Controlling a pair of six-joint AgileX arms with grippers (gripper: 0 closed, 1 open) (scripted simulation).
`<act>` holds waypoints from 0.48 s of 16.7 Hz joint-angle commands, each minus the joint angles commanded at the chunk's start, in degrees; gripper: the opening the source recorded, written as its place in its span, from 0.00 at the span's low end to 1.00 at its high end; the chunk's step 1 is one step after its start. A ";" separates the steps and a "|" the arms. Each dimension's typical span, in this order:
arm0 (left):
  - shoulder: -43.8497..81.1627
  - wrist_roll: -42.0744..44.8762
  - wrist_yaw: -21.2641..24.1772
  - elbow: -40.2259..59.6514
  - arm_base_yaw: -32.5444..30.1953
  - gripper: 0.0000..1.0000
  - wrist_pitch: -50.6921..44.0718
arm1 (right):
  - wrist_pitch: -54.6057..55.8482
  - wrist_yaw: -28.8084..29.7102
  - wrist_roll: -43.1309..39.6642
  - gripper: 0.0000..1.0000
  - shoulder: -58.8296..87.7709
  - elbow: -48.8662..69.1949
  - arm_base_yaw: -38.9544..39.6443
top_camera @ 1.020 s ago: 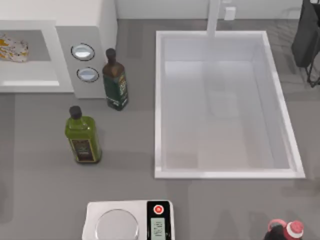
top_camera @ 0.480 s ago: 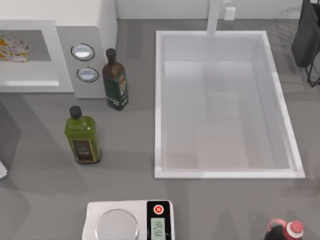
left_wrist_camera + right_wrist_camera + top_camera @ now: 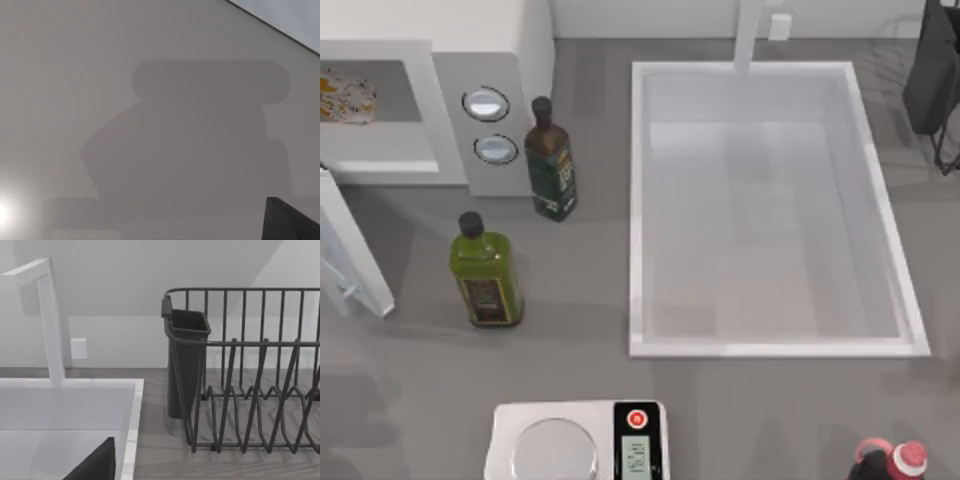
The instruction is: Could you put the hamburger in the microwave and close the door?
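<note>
**Hamburger inside, door half way to closing**

The hamburger (image 3: 344, 95) lay inside the cavity of the microwave (image 3: 510, 40), at the far left of the top view, close to the picture's edge. It looked to be well inside, behind the front sill. The door (image 3: 355, 262) was not shut: it stood out from the front of the microwave at an angle over the worktop (image 3: 580, 300), with its slim handle (image 3: 344, 297) near the outer end. So I judged the first part of the task as done, and the closing as the step in hand.

Just right of the microwave's knob panel stood a dark green bottle (image 3: 551, 165), and in front of it an olive oil bottle (image 3: 485, 270), near the free edge of the door but apart from it. Further right was the sink (image 3: 638, 200) with its faucet (image 3: 50, 320), and a scale (image 3: 580, 440) at the near edge of the worktop. The right wrist view showed a dish rack (image 3: 250, 380) beside the sink.

For both the left and the right gripper I cannot tell whether the fingers were released or clenched. The left wrist view showed a plain pale surface with a shadow on it.

The risk I saw: if the push on the door is too weak or slips off the panel, the door may stop before it latches. A careless sweep of the arm could also knock the olive oil bottle over.
</note>
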 joint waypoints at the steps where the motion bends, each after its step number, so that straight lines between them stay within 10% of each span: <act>1: -2.56 -2.39 -1.40 -1.87 -2.64 0.00 0.64 | 0.00 0.00 0.00 1.00 0.00 0.00 0.00; 8: -7.10 -6.88 -4.22 -5.74 -7.29 0.00 2.30 | 0.00 0.00 0.00 1.00 0.00 0.00 0.00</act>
